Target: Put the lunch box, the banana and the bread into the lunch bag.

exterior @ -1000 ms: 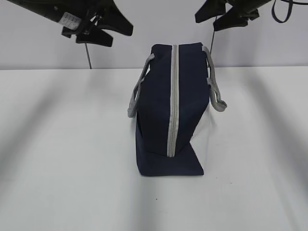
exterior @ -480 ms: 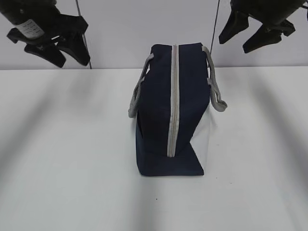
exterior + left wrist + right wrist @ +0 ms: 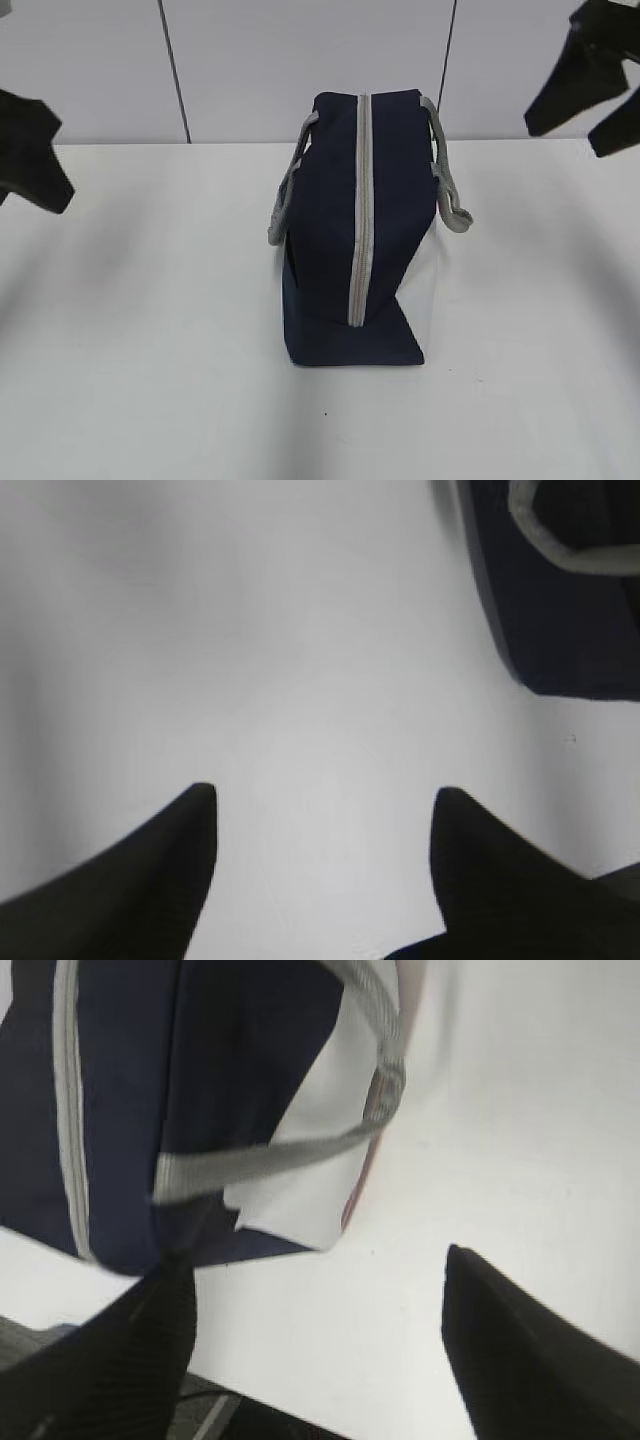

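The navy lunch bag (image 3: 340, 220) stands in the middle of the white table, its grey zipper (image 3: 360, 210) running shut along the top and grey strap handles (image 3: 285, 195) hanging at both sides. It also shows in the left wrist view (image 3: 560, 600) and the right wrist view (image 3: 200, 1090), white side panel (image 3: 320, 1150) included. My left gripper (image 3: 325, 795) is open and empty, raised at the far left (image 3: 30, 150). My right gripper (image 3: 320, 1260) is open and empty, raised at the far right (image 3: 590, 100). The lunch box, the banana and the bread are out of view.
The white table (image 3: 150, 350) lies bare to both sides of the bag. A pale wall with two dark vertical seams (image 3: 175, 70) stands behind. The table's edge and dark floor show in the right wrist view (image 3: 150, 1400).
Both arms have swung outward, left arm to the left edge, right arm to the right edge. The bag has stayed put.
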You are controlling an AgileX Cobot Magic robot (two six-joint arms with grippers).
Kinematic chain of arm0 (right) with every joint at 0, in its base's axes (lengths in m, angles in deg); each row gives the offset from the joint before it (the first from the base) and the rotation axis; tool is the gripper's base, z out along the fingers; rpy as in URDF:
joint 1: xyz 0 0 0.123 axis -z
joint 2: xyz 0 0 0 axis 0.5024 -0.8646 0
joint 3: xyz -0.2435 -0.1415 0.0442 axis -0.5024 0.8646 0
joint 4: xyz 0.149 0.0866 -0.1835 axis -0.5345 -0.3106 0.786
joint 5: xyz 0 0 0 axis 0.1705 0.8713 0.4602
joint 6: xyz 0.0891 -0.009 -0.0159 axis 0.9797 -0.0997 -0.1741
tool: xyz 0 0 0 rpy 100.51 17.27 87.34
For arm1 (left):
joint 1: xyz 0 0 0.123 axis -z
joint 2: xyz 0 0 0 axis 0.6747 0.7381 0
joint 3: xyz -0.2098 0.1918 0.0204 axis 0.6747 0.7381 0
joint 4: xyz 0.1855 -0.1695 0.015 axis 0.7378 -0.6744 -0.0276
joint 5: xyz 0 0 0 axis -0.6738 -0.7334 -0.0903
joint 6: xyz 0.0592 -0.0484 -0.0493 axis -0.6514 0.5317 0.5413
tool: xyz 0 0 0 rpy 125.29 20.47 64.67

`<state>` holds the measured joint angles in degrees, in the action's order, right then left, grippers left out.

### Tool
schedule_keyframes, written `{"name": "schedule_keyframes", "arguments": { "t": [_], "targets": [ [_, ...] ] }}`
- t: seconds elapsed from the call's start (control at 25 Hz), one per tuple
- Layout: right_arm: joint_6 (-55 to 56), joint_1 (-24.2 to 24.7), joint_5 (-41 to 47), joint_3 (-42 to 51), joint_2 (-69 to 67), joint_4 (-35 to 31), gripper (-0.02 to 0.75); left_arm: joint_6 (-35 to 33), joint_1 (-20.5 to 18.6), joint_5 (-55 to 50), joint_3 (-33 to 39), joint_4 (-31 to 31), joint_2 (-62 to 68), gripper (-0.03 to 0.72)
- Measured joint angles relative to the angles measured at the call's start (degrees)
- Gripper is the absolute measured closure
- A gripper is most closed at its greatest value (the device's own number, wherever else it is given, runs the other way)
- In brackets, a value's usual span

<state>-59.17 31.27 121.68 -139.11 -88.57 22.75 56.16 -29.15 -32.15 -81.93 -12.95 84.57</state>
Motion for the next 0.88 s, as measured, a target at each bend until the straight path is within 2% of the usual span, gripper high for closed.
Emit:
{"name": "schedule_keyframes", "arguments": {
  "t": [0.4, 0.64, 0.76, 0.88],
  "targets": [
    [-0.1, 0.0, -5.4, 28.3, 33.7, 4.3, 0.174, 2.0, 0.0, 0.0, 18.0, 0.3, -24.3, 0.233],
    [4.1, -1.4, -5.6, 42.6, 53.3, 5.1, 0.174, 4.7, 0.0, -1.7, 27.5, 3.2, -39.1, 0.232],
    [6.0, -2.1, -4.3, 47.5, 61.2, 5.6, 0.174, 5.8, 0.1, -3.9, 31.4, 4.8, -47.1, 0.241],
    [7.9, -2.3, -0.9, 48.6, 68.4, 8.3, 0.174, 6.7, 0.1, -6.1, 34.8, 6.3, -54.2, 0.251]
  ]
}}
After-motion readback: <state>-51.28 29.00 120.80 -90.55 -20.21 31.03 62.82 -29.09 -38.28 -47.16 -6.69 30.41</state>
